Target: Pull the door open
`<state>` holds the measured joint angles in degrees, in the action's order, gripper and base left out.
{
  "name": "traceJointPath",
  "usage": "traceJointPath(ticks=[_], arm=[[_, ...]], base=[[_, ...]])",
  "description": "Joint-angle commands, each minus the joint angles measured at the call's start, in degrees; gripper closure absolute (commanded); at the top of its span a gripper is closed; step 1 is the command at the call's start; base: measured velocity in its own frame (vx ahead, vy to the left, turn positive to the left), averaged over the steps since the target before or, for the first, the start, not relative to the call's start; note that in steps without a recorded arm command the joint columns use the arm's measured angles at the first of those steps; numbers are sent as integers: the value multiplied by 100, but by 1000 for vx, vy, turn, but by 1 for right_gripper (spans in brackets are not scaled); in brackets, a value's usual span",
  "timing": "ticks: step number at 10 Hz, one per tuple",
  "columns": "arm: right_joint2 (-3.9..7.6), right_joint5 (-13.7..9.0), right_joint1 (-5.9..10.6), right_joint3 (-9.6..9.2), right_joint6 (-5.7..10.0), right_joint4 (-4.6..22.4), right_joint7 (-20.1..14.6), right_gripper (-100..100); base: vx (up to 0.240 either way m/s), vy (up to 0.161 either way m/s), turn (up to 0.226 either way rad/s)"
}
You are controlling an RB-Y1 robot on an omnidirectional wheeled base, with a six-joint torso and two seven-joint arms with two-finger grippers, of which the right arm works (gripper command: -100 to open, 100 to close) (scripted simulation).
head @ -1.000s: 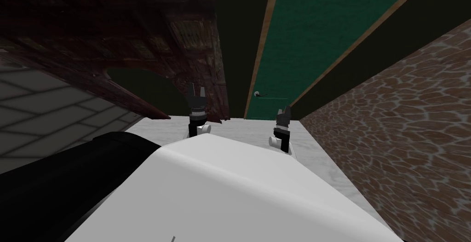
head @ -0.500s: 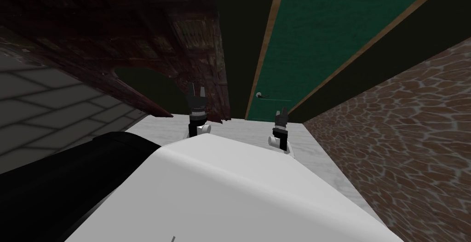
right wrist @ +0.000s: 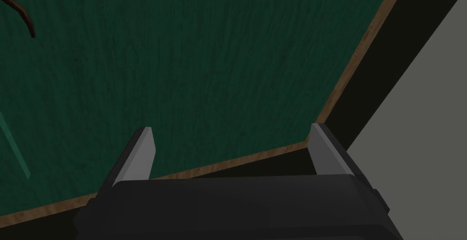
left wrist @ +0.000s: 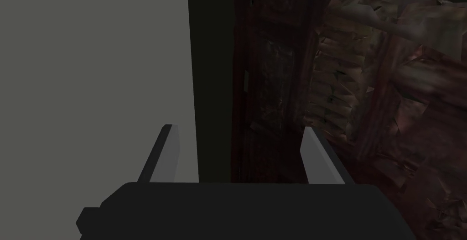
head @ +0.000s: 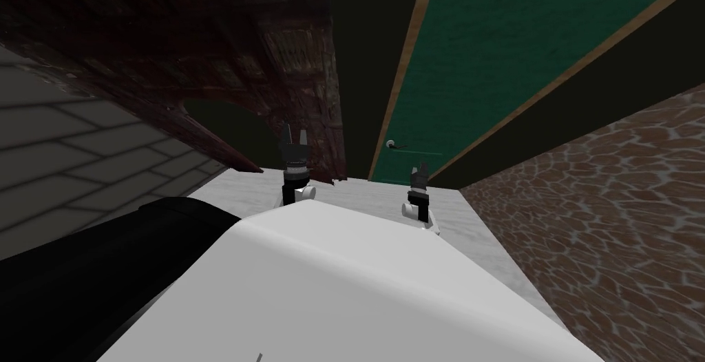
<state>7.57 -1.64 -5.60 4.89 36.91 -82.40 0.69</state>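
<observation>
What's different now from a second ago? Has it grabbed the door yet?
Not yet. The whole view has shifted slightly, so I moved myself. My right hand has edged forward toward the green door, nearer its handle, open and holding nothing. My left hand stayed raised and open.

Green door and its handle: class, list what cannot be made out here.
Handle: too small in the head view to read its shape.
Green door: top cut off by the head view's edge; hinge side unclear.
Right gripper: its gap to the door, hidden by the steep head view.
</observation>
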Motion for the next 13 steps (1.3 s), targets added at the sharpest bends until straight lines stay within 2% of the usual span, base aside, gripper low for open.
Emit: traceJointPath(ticks=[1,2,3,4,5,6,7,8,10,11,12,13], arm=[[11,-8,76,13,4,224,-3,-100],[56,-28,205,41,27,426,-21,-100],[56,-28,205,41,27,523,-21,-100],[100,-49,334,69,50,815,-39,-100],[145,-69,462,97,74,990,-57,-100],[145,-69,462,97,74,1122,-57,-100],[187,-89,587,124,96,1323,-74,-100],[187,-89,587,124,96,1412,-74,-100],[271,-130,837,179,141,1895,-109,-100],[271,-130,837,179,141,1993,-109,-100],[310,-148,955,204,162,2188,-126,-100],[310,-148,955,204,162,2267,-126,-100]], base=[[43,-20,72],[47,-23,124],[42,-20,56],[48,-19,118],[65,-34,174],[53,-35,63],[58,-29,113],[46,-24,52],[61,-37,150],[51,-30,50],[43,-20,90],[37,-20,58]])
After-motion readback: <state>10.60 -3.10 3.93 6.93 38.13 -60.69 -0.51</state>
